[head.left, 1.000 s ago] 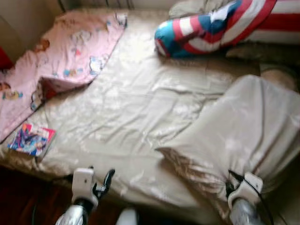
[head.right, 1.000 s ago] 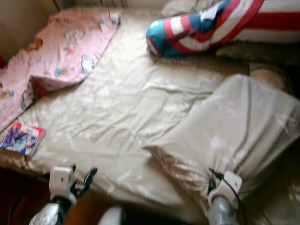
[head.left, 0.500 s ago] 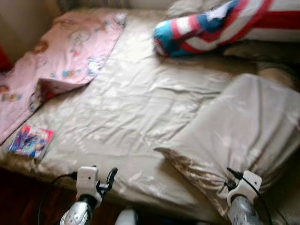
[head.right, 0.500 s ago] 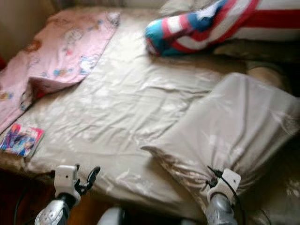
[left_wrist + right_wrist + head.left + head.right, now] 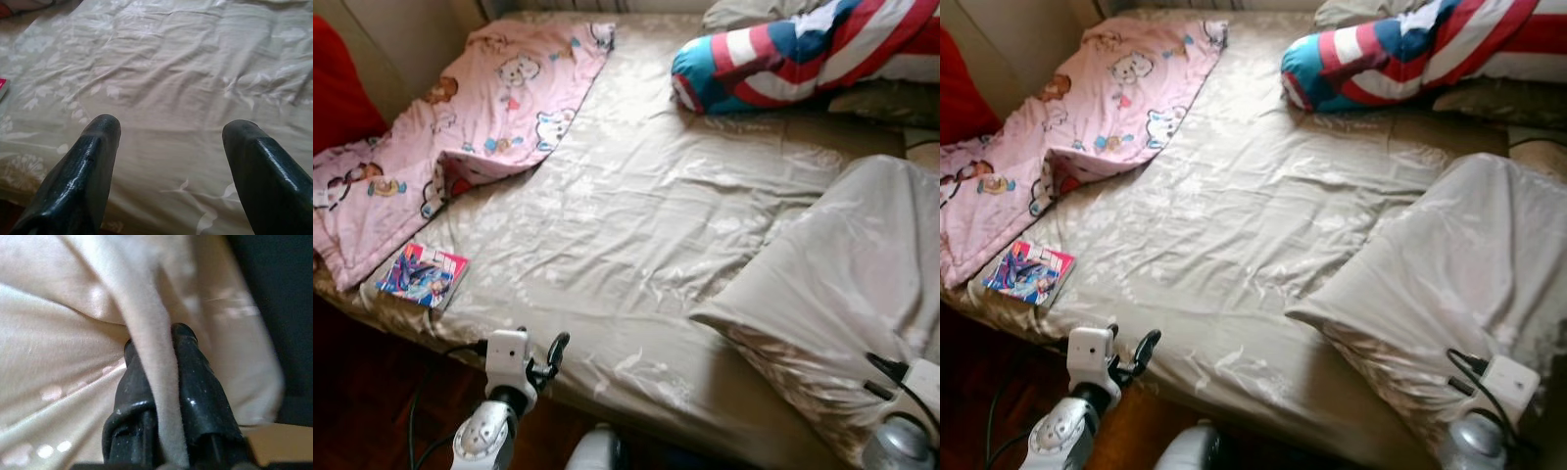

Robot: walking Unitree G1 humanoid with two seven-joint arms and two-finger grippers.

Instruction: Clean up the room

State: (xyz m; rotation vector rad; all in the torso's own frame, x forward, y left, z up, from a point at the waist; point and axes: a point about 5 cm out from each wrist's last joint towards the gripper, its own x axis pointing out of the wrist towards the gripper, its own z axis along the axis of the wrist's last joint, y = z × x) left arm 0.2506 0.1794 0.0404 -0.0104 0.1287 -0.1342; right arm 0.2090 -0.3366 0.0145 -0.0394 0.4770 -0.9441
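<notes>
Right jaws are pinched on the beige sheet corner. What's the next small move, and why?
Probably draw the right gripper back toward the robot and outward, keeping the jaws shut on the beige sheet. The sheet's corner lies folded over onto the bed, so pulling should unfold it flat. The left gripper hovers open over the near edge and could pin the fabric.

the right gripper (image 5: 159,345) has its two black fingers (image 5: 200,382) pinched on a fold of the beige bed cover (image 5: 63,333), which runs up between them; a dark area lies beside the cloth.
</notes>
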